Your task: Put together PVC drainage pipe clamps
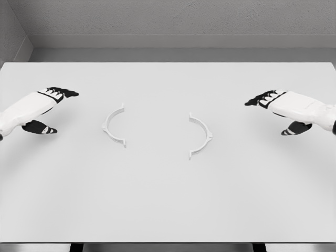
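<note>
White table (168, 210) filling most of the view, bare along the near edge. Toward the middle, two white half-ring clamp pieces lying flat, well apart, open sides facing each other. Right clamp half (201, 136) slightly nearer the front edge, bowed toward the right edge. Left clamp half (113, 125) a touch farther back, bowed toward the left edge. Neither touched by anything.

At the left edge, level with the clamp halves, left hand (48, 105) reaching in over the tabletop: dark fingers extended and relaxed, thumb hanging below, grasping nothing. Well apart from the left clamp half.

At the right edge, right hand (277, 107) mirroring it: fingers stretched toward the middle, thumb lowered, released and empty. Likewise well apart from the right clamp half.

Beyond the far edge, grey floor strip and grey wall (173, 18).
</note>
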You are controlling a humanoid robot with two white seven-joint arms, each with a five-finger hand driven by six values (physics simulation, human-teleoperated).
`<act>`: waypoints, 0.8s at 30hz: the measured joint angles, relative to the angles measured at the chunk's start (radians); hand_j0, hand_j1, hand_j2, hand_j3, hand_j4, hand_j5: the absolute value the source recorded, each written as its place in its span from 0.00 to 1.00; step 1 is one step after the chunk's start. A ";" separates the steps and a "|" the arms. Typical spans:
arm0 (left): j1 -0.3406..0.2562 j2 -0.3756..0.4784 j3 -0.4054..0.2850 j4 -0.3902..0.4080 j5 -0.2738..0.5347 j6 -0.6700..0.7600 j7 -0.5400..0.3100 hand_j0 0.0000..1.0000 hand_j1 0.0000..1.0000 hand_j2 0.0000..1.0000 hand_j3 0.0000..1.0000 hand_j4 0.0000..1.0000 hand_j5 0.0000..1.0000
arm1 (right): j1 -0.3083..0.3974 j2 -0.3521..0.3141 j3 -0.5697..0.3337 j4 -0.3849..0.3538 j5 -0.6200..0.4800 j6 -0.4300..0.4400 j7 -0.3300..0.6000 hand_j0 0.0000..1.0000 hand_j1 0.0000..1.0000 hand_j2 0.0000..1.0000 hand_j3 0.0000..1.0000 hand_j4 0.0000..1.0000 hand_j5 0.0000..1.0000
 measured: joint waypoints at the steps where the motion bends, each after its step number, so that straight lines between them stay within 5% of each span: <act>1: 0.000 -0.001 0.001 -0.001 -0.002 0.000 0.000 1.00 1.00 1.00 1.00 1.00 1.00 | 0.000 0.002 0.006 -0.002 0.000 -0.001 0.001 1.00 1.00 1.00 1.00 1.00 1.00; 10: -0.043 -0.138 -0.012 -0.004 -0.077 0.000 0.000 1.00 1.00 1.00 1.00 1.00 1.00 | -0.003 0.029 0.021 -0.008 0.001 -0.015 0.000 1.00 1.00 1.00 1.00 1.00 1.00; 16: -0.066 -0.246 -0.015 -0.004 -0.172 0.000 0.000 1.00 1.00 1.00 1.00 1.00 1.00 | -0.003 0.115 0.026 0.030 0.008 -0.017 -0.006 1.00 1.00 1.00 1.00 1.00 1.00; 24: -0.067 -0.285 -0.021 -0.001 -0.203 0.024 0.000 1.00 1.00 1.00 1.00 1.00 1.00 | -0.026 0.246 0.028 0.064 0.013 -0.018 -0.060 1.00 1.00 1.00 1.00 1.00 1.00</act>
